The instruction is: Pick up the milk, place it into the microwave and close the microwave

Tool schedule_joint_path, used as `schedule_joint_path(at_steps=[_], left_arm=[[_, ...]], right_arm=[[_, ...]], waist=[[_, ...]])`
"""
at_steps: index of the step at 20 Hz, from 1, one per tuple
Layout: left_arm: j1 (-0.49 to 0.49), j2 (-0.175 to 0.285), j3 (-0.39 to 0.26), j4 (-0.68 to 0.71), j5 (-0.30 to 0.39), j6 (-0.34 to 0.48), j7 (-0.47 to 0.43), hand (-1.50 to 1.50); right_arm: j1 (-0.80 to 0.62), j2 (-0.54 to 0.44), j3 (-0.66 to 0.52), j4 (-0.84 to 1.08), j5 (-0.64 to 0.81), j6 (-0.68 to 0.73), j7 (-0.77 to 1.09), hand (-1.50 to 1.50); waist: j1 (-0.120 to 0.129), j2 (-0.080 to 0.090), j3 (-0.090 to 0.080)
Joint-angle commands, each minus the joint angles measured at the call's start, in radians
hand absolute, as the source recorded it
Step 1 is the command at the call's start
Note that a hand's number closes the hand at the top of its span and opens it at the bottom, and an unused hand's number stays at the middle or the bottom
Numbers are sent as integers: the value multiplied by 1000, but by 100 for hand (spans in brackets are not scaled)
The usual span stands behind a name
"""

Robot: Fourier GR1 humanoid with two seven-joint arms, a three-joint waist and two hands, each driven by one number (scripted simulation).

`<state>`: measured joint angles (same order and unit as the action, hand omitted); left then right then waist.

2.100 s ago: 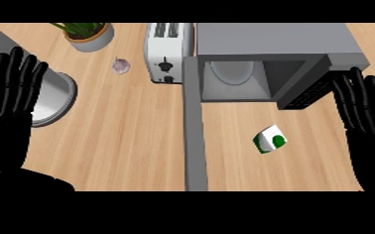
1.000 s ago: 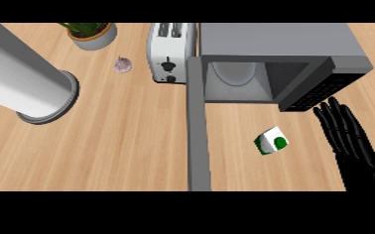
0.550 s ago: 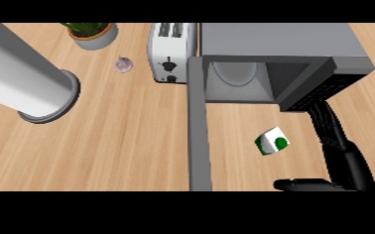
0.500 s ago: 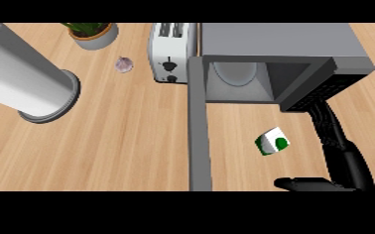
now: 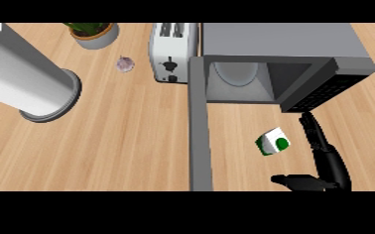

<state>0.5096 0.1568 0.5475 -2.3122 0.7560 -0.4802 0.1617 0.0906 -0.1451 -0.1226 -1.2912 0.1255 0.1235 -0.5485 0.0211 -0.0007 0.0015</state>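
Note:
The milk (image 5: 273, 142) is a small white carton with a green spot, lying on the wooden counter in front of the microwave (image 5: 278, 42). The microwave stands open; its grey door (image 5: 199, 129) swings out to the left, and a pale turntable (image 5: 238, 72) shows inside. My right hand (image 5: 326, 156) is just right of the milk and apart from it, open, with straight fingers pointing away from me and the thumb (image 5: 296, 181) stretched left below the carton. Of my left arm nothing shows; its hand is out of view.
A white toaster (image 5: 172, 52) stands against the microwave's left side. A small purple-white bulb (image 5: 125, 63) lies left of the toaster, and a potted plant (image 5: 92, 32) stands at the back left. The microwave's black control panel (image 5: 330, 87) juts out above my right hand.
Both hands have left their raised rest at the edges. The left hand went out of view, with its forearm. The right hand came down beside the milk and spread its thumb under it.

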Motion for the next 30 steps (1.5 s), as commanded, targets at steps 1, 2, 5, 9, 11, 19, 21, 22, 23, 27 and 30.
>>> schedule_joint_path(at_steps=[1, 2, 5, 9, 11, 19, 21, 22, 23, 27, 30], left_arm=[[5, -3, 33, -61, 101, -14, 6, -150], [-12, 16, 37, -56, 109, 3, 21, -150], [48, 7, 81, -37, 147, -85, -9, -150], [54, -4, 112, 6, 171, -127, -16, -150], [37, -12, 98, -35, 161, -80, 5, -150], [44, 13, 100, -71, 212, -56, 51, -150], [90, -91, 49, -97, 136, -117, 36, -150], [103, -23, 106, -65, 232, -119, 39, -150], [62, 3, 107, -82, 225, -59, 71, -150], [50, -32, 79, -39, 190, -108, 44, -150], [58, 17, 113, -56, 244, -87, 65, -150]], right_arm=[[-80, -1, -11, 221, 44, -22, -126, -150], [-48, -5, -1, 260, 69, -25, -207, -150], [-129, 6, -11, 370, 118, -114, -228, -150], [-183, -40, -50, 514, 91, -67, -325, -150], [-258, -12, -45, 664, 127, -113, -396, -150], [-423, -55, -122, 939, 85, -41, -539, -150], [-421, -62, -112, 972, 93, -4, -554, -150], [-407, -53, -137, 1004, 77, -23, -607, -150], [-440, -47, -123, 1007, 88, -25, -575, -150], [-501, -67, -132, 1050, 78, 51, -557, 150], [-504, -14, -101, 1064, 116, -23, -583, 150]], waist=[[-3, 1, 0], [-6, 1, 0], [1, 0, 0], [-5, 0, -1], [-1, 2, 0], [8, 8, 3], [7, 5, 2], [17, 7, 3], [3, 6, 2], [13, 9, 3], [20, 10, 4]])
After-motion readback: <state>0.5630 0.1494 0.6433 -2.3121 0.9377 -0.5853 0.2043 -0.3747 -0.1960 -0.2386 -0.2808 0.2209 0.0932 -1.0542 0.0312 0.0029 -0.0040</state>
